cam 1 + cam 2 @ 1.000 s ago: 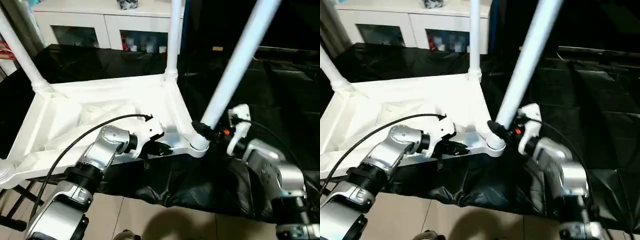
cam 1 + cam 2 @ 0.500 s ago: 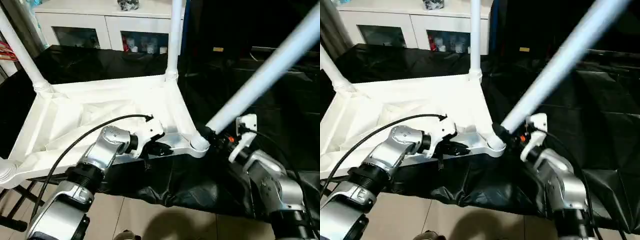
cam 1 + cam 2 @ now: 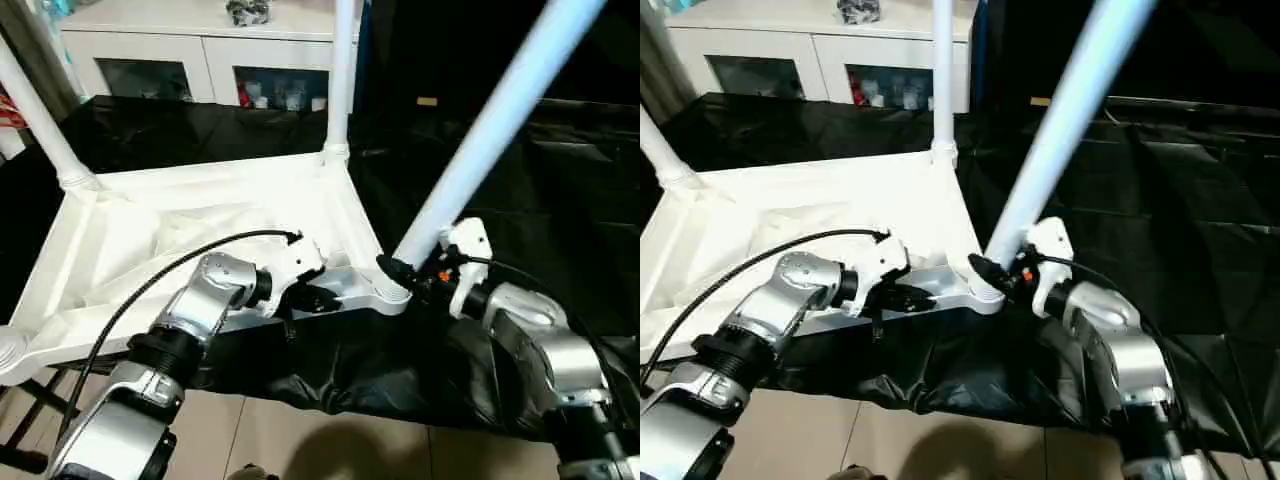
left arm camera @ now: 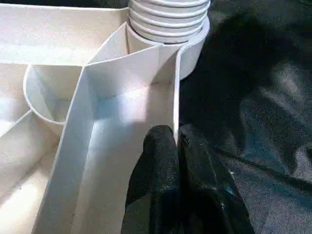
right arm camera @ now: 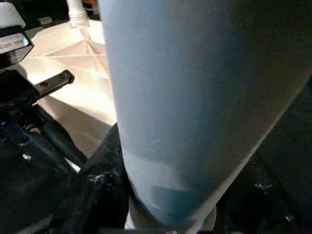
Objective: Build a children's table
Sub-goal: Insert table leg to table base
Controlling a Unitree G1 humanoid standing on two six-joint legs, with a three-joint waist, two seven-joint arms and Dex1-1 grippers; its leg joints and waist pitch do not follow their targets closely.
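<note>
on black sheet (image 3: 560,200) | ribbed white table (image 3: 200,215) | left jaws (image 4: 176,141) pinch rim | right jaws (image 3: 400,272) clamp smooth tapered leg (image 3: 480,130)

table top (image 3: 200,215): plain white
legs (image 3: 490,125): white, faintly bluish
sheet (image 3: 520,170): black
grippers' fingers (image 4: 161,170): black
forearms (image 3: 190,320): silver
cabinet (image 3: 150,40): white

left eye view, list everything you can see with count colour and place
table top: 1, white, upside down on the black sheet, ribbed side up
legs: 3 in view, white, standing in corner sockets; the near right one leans
big table: 1, covered in black sheet, under the white table
cabinet: 1, white, glass doors, behind
floor: beige tiles, near edge
left end effector: black, pinching the table top's near rim
right end effector: black, at the leaning leg's base
</note>
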